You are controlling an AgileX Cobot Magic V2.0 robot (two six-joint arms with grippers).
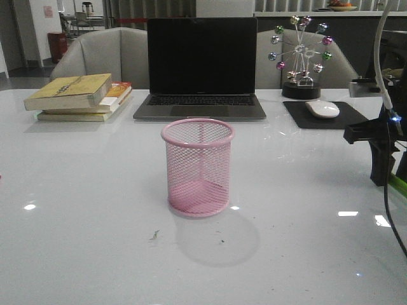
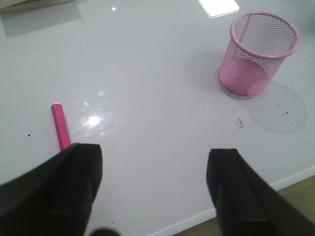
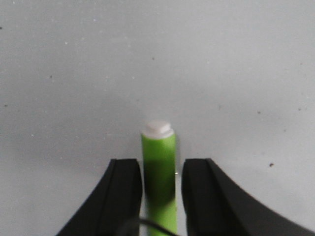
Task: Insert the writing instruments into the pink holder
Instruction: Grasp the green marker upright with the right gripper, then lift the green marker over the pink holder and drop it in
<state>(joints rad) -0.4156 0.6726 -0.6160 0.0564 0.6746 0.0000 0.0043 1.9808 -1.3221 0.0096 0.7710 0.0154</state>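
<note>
The pink holder (image 1: 198,166) (image 2: 256,54) stands upright and empty at the middle of the white table. A lime green pen (image 3: 158,147) with a white end lies flat on the table; my right gripper (image 3: 162,169) straddles it, open, one finger against it and a thin gap at the other. In the front view that gripper (image 1: 383,173) is low at the far right, a green sliver of the pen (image 1: 399,184) beside it. My left gripper (image 2: 155,167) is open and empty above the table. The magenta pen (image 2: 61,127) lies by its finger, partly hidden.
A laptop (image 1: 201,63) stands open behind the holder. Stacked books (image 1: 76,95) lie at the back left. A white mouse (image 1: 322,108) on a black pad and a wheel ornament (image 1: 301,57) are at the back right. The table's front edge (image 2: 236,204) runs under my left gripper.
</note>
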